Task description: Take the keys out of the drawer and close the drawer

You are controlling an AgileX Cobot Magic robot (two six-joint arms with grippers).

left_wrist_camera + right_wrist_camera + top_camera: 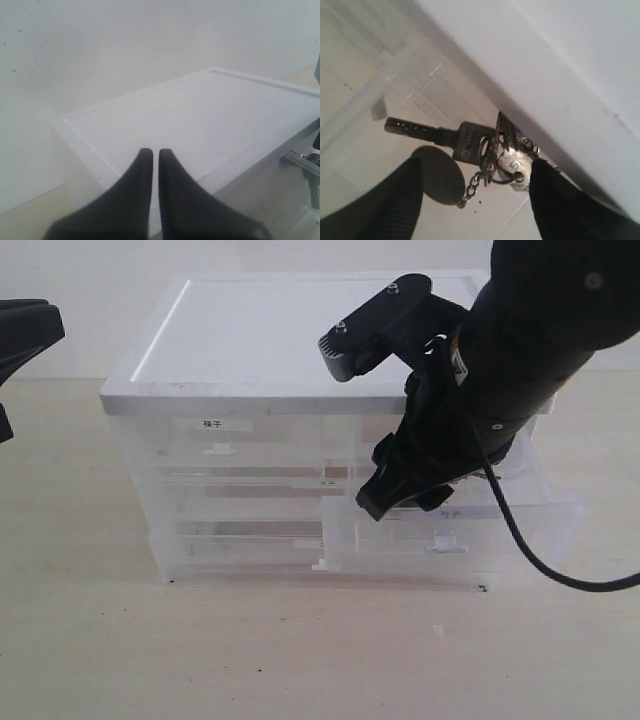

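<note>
The drawer [455, 532] stands pulled out at the cabinet's right side, its white tab handle [447, 544] facing front. My right gripper [405, 502] reaches down into it. In the right wrist view the keys [485, 149] lie on the drawer floor [365, 135] under the cabinet's white top edge, with a round dark tag [437, 175] on a chain. The right gripper [477, 166] is open, one finger on each side of the bunch, the right finger close to the ring. The arm hides part of the keys in the exterior view. My left gripper [151, 153] is shut and empty, held beside the cabinet [20, 335].
The translucent cabinet has a flat white top [260, 340]. A half-width drawer with a bright white label [225, 424] and full-width drawers [240, 530] are closed. A black cable [530, 552] hangs from the right arm across the open drawer's front. Beige tabletop [300, 660] lies before the cabinet.
</note>
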